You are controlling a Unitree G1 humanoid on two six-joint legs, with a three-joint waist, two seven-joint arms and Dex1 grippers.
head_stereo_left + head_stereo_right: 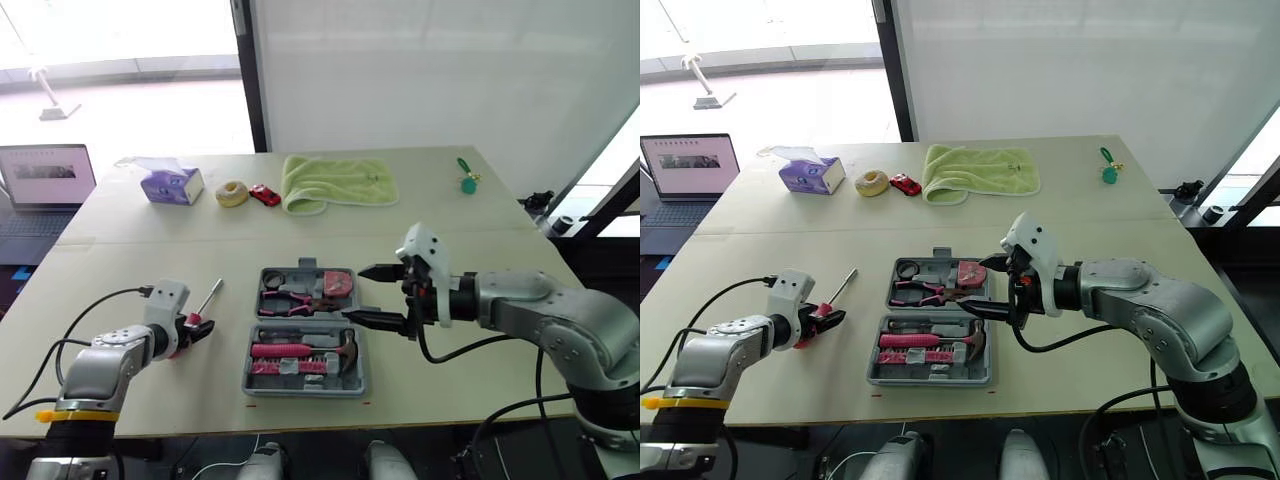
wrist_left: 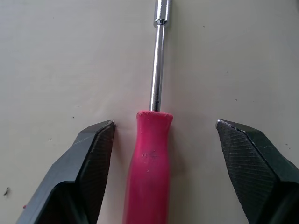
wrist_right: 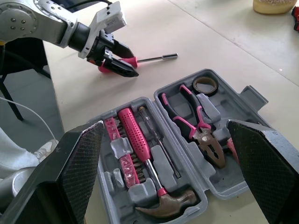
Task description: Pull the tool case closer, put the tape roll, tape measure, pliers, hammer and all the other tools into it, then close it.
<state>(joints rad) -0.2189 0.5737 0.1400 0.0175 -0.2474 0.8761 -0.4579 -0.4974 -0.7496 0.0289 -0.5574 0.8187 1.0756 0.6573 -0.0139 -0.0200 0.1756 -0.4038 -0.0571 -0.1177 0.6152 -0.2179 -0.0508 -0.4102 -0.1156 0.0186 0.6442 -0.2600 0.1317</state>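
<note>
The grey tool case (image 1: pixel 247 375) lies open at the table's front middle. Its far half holds a dark tape roll (image 3: pixel 204 85), pliers (image 1: pixel 295 303) and a red tape measure (image 1: pixel 340 285). A pink-handled hammer (image 1: pixel 300 350) and bits sit in the near half. Left of the case, a pink-handled screwdriver (image 2: pixel 149 163) lies flat on the table. My left gripper (image 1: pixel 200 328) is open around its handle, one finger (image 2: pixel 93 154) on each side and neither touching it. My right gripper (image 1: pixel 358 294) hovers open and empty over the case's right edge.
Along the far side of the table are a purple tissue box (image 1: pixel 172 185), a yellowish roll (image 1: pixel 232 193), a red toy car (image 1: pixel 265 195), a green towel (image 1: pixel 337 182) and a small green item (image 1: pixel 467 178). A laptop (image 1: pixel 45 178) stands beyond the left edge.
</note>
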